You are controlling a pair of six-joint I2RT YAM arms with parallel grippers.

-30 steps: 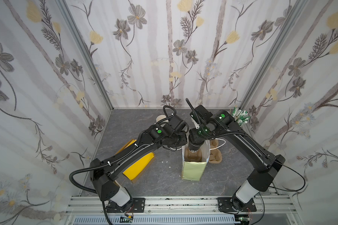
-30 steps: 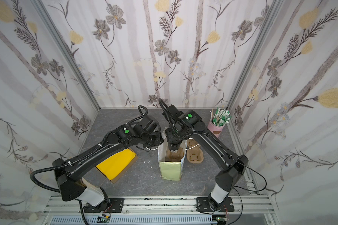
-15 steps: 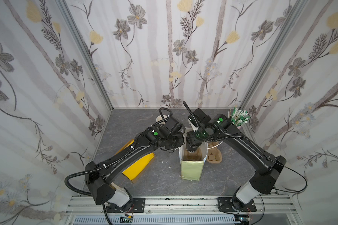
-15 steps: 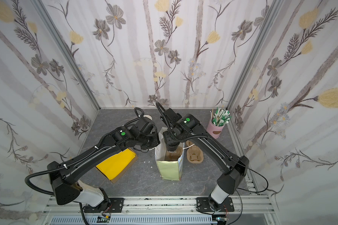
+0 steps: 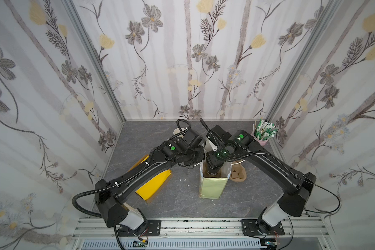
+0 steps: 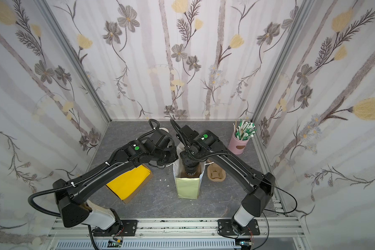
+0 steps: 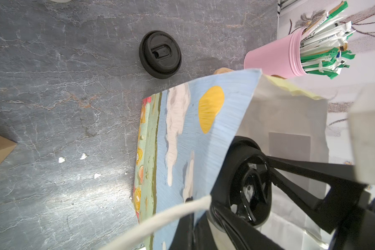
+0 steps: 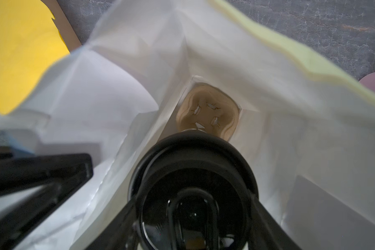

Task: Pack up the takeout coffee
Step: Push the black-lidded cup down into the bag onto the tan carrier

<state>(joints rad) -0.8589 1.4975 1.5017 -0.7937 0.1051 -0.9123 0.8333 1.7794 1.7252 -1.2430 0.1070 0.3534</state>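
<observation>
Left gripper (image 5: 198,162) closes this second, pinching together on paper bag (image 5: 212,187) rim, tabletop (image 5: 171,201) middle | right gripper (image 8: 193,216) clamps takeout coffee (image 8: 193,155) inside bag mouth | bag steadied, so you can lower onto cup carrier (image 8: 206,112).

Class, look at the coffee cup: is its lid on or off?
On. In both wrist views the black domed lid caps the cup, which sits partway in the bag mouth.
</observation>
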